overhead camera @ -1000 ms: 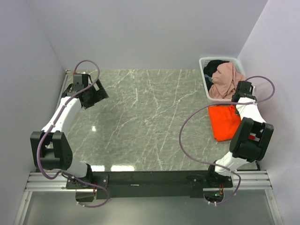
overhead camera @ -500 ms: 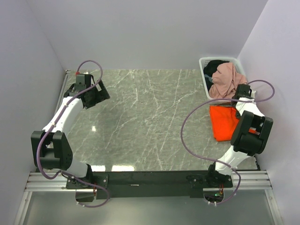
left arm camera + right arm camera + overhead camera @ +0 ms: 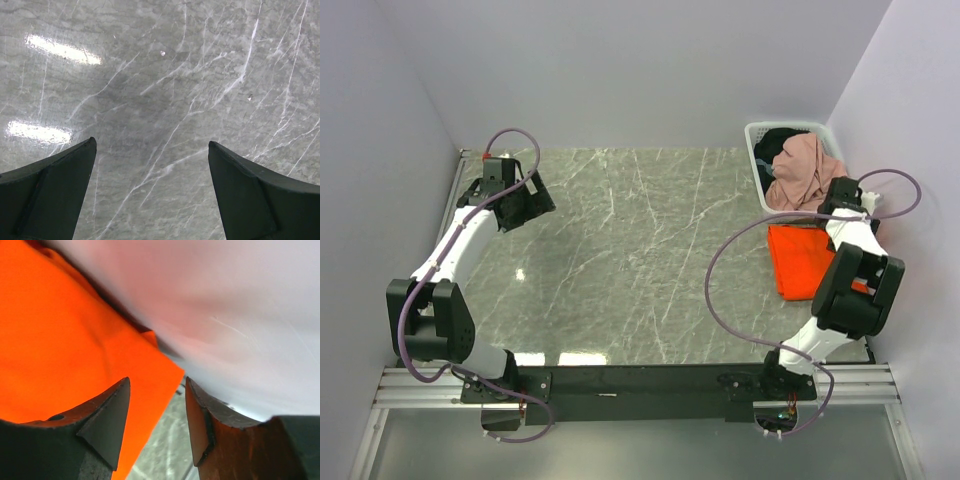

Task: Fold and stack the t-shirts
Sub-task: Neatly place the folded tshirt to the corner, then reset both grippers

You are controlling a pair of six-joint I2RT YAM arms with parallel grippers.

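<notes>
Orange cloth, the orange t-shirt [image 3: 795,262], lies as a flat, squared-off packet directly beneath the right pincer [image 3: 157,387] and runs back from it toward that arm's own base. From the wrist camera the fabric fills the space under and beside the left finger, and its corner reaches across the gap between the two fingers. The jaws stand apart with nothing gripped between them, so the pincer is open and holds no cloth. A pale blurred surface sits close past the right finger. It may be the room's wall or the side of the basket [image 3: 754,140], and I cannot tell which.

The shirt's place seems chosen. It sits tucked at the table's edge just short of the basket, which leaves the broad marble table [image 3: 640,230] free as a folding area. The basket lies just ahead of the right pincer's tips, with a pinkish garment [image 3: 800,165] heaped on darker cloth. I cannot pick out a deep red tee with certainty. If one is there, it is the likely next thing to fetch, and the parted jaws suit that.

The left pincer [image 3: 151,145] hangs fully open over bare marble, with nothing below or between its fingers. It is well apart from the shirt, out of the way and ready to help spread a garment.
</notes>
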